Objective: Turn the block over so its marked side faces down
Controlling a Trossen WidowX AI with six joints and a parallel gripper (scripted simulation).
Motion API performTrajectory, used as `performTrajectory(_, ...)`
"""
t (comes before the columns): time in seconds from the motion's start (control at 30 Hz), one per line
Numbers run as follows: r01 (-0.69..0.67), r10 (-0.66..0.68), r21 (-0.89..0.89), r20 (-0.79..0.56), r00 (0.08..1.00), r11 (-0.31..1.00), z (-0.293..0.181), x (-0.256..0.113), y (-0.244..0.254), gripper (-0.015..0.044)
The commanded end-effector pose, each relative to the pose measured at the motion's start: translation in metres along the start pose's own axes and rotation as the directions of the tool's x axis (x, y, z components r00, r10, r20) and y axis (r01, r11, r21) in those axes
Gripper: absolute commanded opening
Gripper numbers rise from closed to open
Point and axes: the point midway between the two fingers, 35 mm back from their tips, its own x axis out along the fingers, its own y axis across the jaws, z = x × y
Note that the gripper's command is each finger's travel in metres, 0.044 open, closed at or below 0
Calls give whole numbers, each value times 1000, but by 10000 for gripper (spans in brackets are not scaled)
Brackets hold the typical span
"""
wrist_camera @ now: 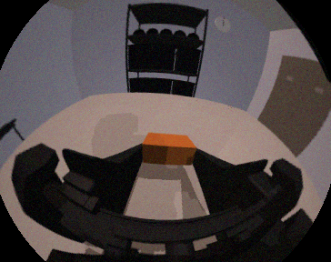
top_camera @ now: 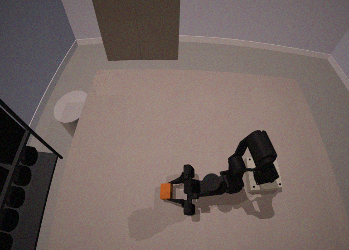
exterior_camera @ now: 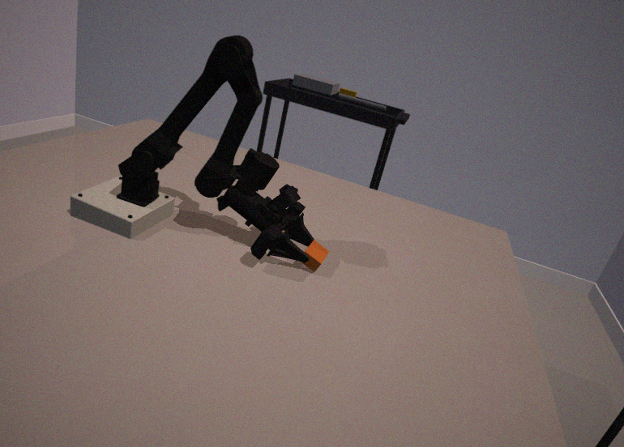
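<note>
An orange block [top_camera: 165, 191] [exterior_camera: 317, 254] [wrist_camera: 168, 148] is between the fingertips of my gripper [top_camera: 170, 191] [exterior_camera: 309, 252] [wrist_camera: 168, 148]. The gripper is shut on it and reaches forward and down at a slant. In the exterior view the block is tilted, with its lower edge at or just above the table [top_camera: 180, 114] [exterior_camera: 282, 351] [wrist_camera: 205, 111]; I cannot tell if it touches. In the wrist view its top face is bright orange and the face toward the camera is in shade. No mark shows on the visible faces; the other faces are hidden.
The arm's pale base plate [top_camera: 263, 188] [exterior_camera: 100, 215] stands on the table behind the gripper. A white round stand [top_camera: 69, 106] is beyond the table's edge. A black rack [top_camera: 31, 185] [wrist_camera: 127, 59] and a dark side table [exterior_camera: 332, 104] stand off the table.
</note>
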Motion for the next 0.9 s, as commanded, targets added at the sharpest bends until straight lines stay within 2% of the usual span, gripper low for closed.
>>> performTrajectory(0.0, 4, -4, -4, 4, 1000, 1000, 1, 0, -1, 289)
performTrajectory(0.2, 4, -4, -4, 4, 1000, 1000, 1, 0, -1, 440)
performTrajectory(0.87, 4, -4, -4, 4, 1000, 1000, 1, 0, -1, 440)
